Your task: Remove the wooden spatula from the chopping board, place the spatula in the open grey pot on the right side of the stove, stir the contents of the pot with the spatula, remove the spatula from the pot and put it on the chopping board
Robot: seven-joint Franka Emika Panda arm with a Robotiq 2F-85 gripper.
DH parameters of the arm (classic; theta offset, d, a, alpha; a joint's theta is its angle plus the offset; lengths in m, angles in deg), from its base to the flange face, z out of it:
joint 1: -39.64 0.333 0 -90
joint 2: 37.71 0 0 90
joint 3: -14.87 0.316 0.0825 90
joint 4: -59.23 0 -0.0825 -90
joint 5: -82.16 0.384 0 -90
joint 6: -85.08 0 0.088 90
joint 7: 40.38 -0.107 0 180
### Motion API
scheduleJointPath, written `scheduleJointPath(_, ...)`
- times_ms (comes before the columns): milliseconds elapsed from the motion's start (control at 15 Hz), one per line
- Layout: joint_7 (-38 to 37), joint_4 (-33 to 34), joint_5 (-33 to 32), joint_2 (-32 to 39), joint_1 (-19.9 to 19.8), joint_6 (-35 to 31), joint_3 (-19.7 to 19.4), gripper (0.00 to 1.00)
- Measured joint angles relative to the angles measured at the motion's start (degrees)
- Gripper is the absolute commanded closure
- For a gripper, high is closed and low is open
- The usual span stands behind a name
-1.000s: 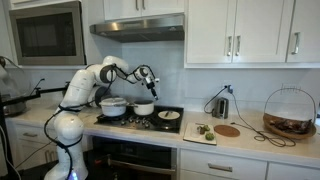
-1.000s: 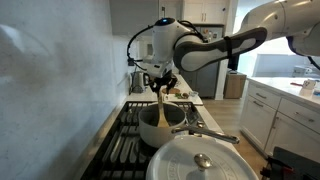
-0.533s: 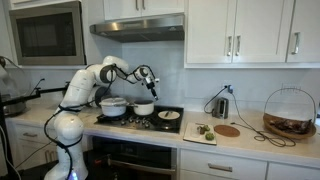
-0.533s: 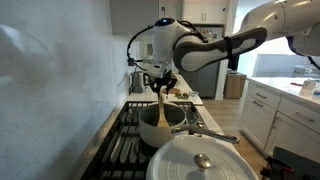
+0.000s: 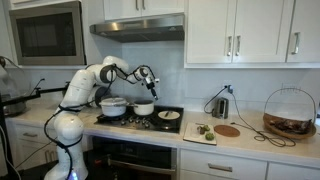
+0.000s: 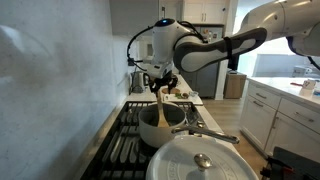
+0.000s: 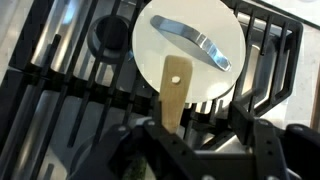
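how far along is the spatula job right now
Done: the wooden spatula is off the chopping board, and in an exterior view its lower end dips into the grey pot. In hand: the gripper sits at the spatula's top, so this is the placing or stirring stage; I cannot tell whether the jaws clamp it. Left: finish stirring, lift it out, lay it on the board.

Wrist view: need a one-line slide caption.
Wooden spatula standing just ahead of the gripper, with a white lid and black stove grates beyond.
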Motion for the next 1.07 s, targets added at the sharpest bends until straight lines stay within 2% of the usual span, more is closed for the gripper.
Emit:
scheduleJointPath(333,0.0,0.0,0.0,0.0,0.0,0.0,0.0,0.98)
scheduleJointPath(600,0.0,0.0,0.0,0.0,0.0,0.0,0.0,1.0)
scheduleJointPath(667,0.0,0.0,0.0,0.0,0.0,0.0,0.0,0.74)
scheduleJointPath(800,0.0,0.0,0.0,0.0,0.0,0.0,0.0,0.66)
scheduleJointPath(1067,0.0,0.0,0.0,0.0,0.0,0.0,0.0,0.35)
